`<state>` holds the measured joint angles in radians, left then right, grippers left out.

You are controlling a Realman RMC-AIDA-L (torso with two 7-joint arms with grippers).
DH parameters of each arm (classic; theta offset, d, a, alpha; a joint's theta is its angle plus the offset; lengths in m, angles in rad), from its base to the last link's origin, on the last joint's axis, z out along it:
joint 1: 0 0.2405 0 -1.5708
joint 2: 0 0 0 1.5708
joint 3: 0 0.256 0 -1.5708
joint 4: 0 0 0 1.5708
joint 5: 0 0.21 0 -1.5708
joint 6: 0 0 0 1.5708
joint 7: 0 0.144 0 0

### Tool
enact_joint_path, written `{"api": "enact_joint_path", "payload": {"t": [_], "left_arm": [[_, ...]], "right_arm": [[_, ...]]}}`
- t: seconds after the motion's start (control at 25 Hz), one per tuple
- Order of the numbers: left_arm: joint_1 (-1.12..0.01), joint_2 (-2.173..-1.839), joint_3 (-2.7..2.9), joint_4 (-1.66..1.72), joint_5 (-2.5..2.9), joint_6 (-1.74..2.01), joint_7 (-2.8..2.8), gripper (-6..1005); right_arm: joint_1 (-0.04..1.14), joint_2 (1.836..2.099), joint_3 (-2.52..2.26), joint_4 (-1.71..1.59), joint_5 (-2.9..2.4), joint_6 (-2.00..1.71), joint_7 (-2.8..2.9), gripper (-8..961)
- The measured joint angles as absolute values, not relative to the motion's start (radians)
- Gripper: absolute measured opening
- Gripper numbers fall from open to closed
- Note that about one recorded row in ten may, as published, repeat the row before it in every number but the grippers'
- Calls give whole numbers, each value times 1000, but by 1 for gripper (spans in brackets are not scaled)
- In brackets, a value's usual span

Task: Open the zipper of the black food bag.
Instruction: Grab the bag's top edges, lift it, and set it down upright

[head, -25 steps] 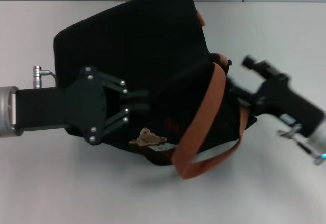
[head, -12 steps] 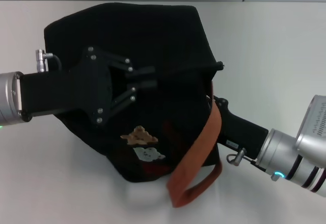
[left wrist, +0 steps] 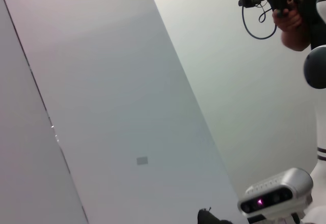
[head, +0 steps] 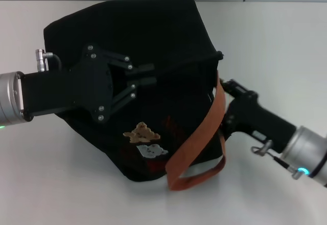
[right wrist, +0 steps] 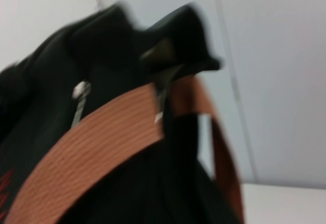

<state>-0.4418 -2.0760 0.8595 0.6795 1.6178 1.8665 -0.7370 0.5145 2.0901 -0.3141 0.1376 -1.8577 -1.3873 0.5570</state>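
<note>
Black food bag (head: 153,46) sat centre frame, left gripper (head: 145,75) clamped narrow on its top fabric, right gripper (head: 227,89) at the right edge by the orange strap (head: 196,143), jaw state unclear; zipper apparently unopened, next: locate and pinch the pull tab (right wrist: 79,90).

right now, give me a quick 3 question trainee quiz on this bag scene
1. True or false: the left gripper rests on top of the black food bag.
2. Which colour is the strap? A green B orange-brown C white
3. Fill in: the two bear patches sit on the bag's ____ side, by the head view.

Key: 1 true; 2 B; 3 near. The right gripper sits at the bag's right edge.
</note>
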Motion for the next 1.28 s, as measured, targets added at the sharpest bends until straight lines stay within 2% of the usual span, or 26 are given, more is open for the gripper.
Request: {"api": "enact_joint_path", "payload": {"t": [0.36, 0.68, 0.84, 1.28], "left_arm": [[-435, -2074, 860, 643, 1629, 1859, -697, 98], [-432, -2073, 861, 624, 1630, 1859, -684, 93], [-430, -2072, 861, 624, 1627, 1861, -684, 92], [-437, -2073, 861, 624, 1632, 1859, -684, 92]], "right_arm": [[475, 2084, -241, 26, -1856, -1487, 757, 828], [488, 2082, -245, -88, -1862, -1626, 969, 828], [509, 2081, -258, -124, -1868, -1677, 1024, 713], [584, 2080, -365, -149, -1870, -1685, 1095, 496]]}}
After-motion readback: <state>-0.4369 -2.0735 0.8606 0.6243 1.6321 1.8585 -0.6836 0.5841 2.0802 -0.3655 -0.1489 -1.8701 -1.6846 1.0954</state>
